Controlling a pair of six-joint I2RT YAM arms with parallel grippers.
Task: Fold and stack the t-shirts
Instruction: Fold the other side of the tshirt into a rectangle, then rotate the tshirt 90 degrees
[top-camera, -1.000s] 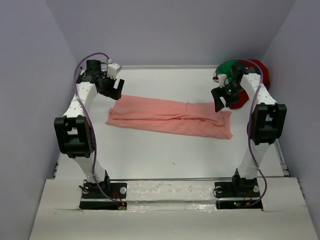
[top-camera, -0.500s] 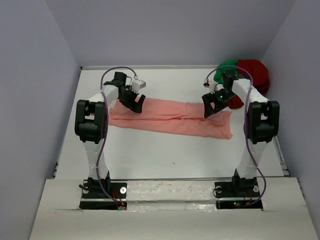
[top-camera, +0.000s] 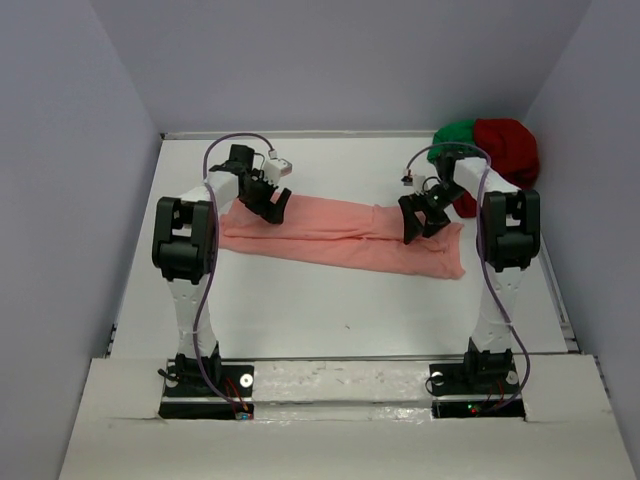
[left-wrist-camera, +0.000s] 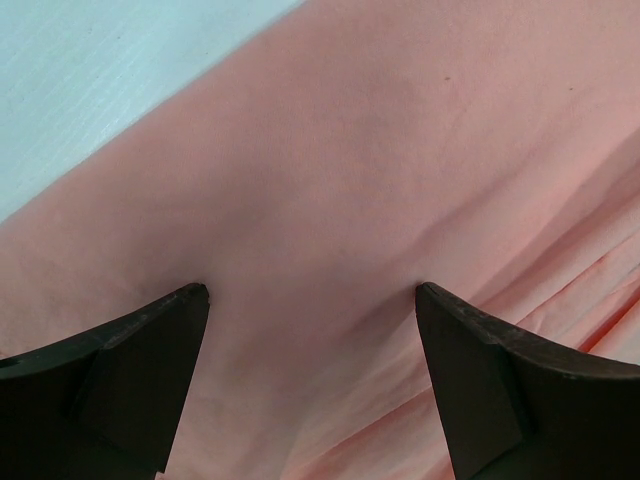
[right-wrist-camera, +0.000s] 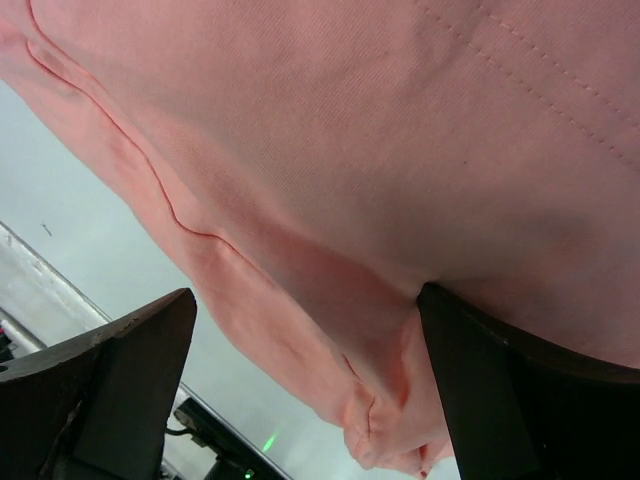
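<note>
The pink shirt (top-camera: 340, 232) lay in a folded strip on the tabletop (top-camera: 330, 300), with the green shirt (top-camera: 455, 132) and dark red shirt (top-camera: 510, 146) bunched at the far right corner. The left gripper (top-camera: 268, 203) and right gripper (top-camera: 417, 222) — jaws spread wide — rested on the strip.

Top view: even, diffuse light, moderately bright. Worktop (top-camera: 330, 300) reads white with no glare, walls carry a lavender cast, and there are only faint shadows beneath the arms (top-camera: 185, 250). Wrist views: very close on the salmon-pink shirt (left-wrist-camera: 350, 180), weave sharp, soft shading along the folds. Dark fingers (right-wrist-camera: 110, 390) at the bottom edge are slightly soft.
</note>
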